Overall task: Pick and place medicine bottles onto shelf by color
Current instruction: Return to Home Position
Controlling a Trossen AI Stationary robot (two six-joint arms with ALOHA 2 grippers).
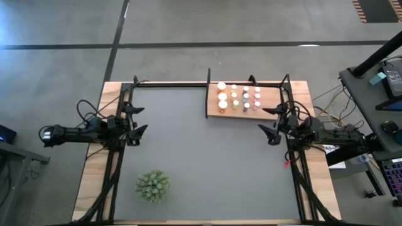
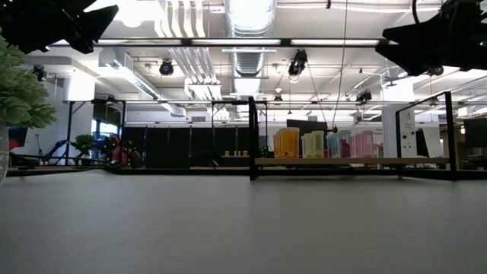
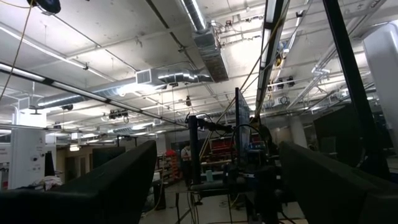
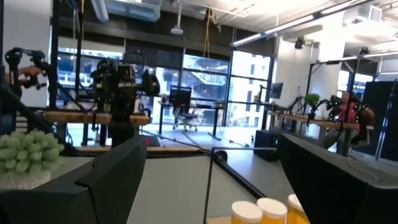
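**Operator:** Where are my arms sitting?

**Spotter:** Your left gripper [image 1: 141, 120] is hanging over the left edge of the dark grey mat [image 1: 207, 157], pointing in toward the middle. Your right gripper [image 1: 269, 122] is hanging over the mat's right edge and facing the left one, just beside the right end of the shelf [image 1: 272, 103].

**Operator:** Are they gripping anything?

**Spotter:** No. Both are gaping wide. In each wrist view you are looking out between two spread fingers [image 3: 112, 186] with nothing in the gap.

**Operator:** And the medicine bottles?

**Spotter:** You are seeing the medicine bottles [image 1: 239, 97] standing upright on the shelf, which is lying along the mat's far edge on your right arm's side. From overhead they are showing as about a dozen white caps in short rows. In the low view they are lining up by colour. The wide orange bottles [image 2: 287, 143] are standing at the shelf's left end, then the yellowish ones, then the greenish ones, and the pink bottles [image 2: 364, 144] are standing toward the right end.

**Operator:** What else is lying on the table?

**Spotter:** A green spiky plant [image 1: 152, 186] is sitting on the mat's near left part, well apart from the shelf and from both grippers. Your right wrist camera is catching a few orange bottles close by and the plant farther off.
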